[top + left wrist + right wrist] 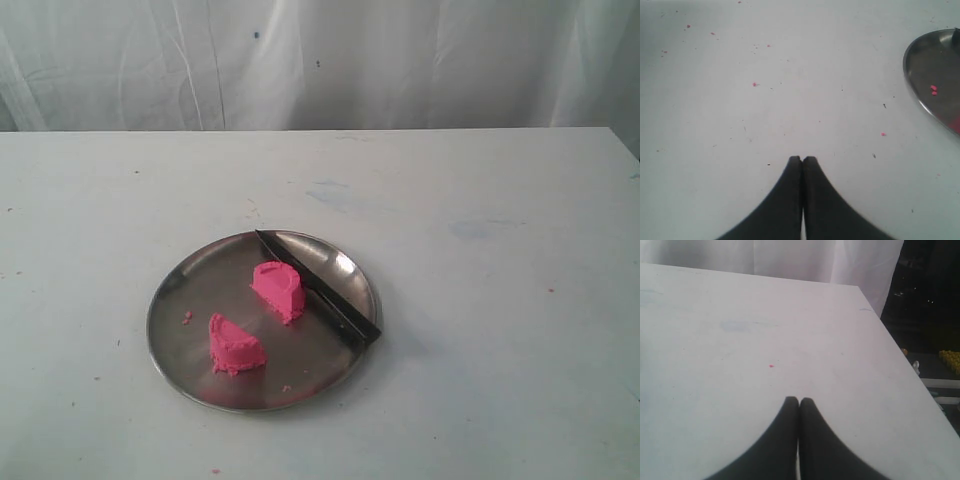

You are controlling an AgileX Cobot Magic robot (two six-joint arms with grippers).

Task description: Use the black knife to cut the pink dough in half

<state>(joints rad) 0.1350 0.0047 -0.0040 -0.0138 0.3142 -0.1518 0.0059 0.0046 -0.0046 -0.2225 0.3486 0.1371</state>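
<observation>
The pink dough lies in two wedge-shaped halves on a round steel plate (180, 300): one half (279, 289) near the middle, the other (235, 345) toward the front left. The black knife (318, 288) rests across the plate's right side, tip at the far rim, handle end over the right rim. Neither arm shows in the exterior view. My left gripper (802, 159) is shut and empty over bare table, with the plate's rim (912, 90) off to one side. My right gripper (799, 400) is shut and empty above bare table, away from the plate.
Small pink crumbs (187, 317) lie on the plate and more are scattered over the white table (754, 84). A white curtain (320, 60) hangs behind the table. The table's far right corner and edge (880, 325) drop off into a dark area.
</observation>
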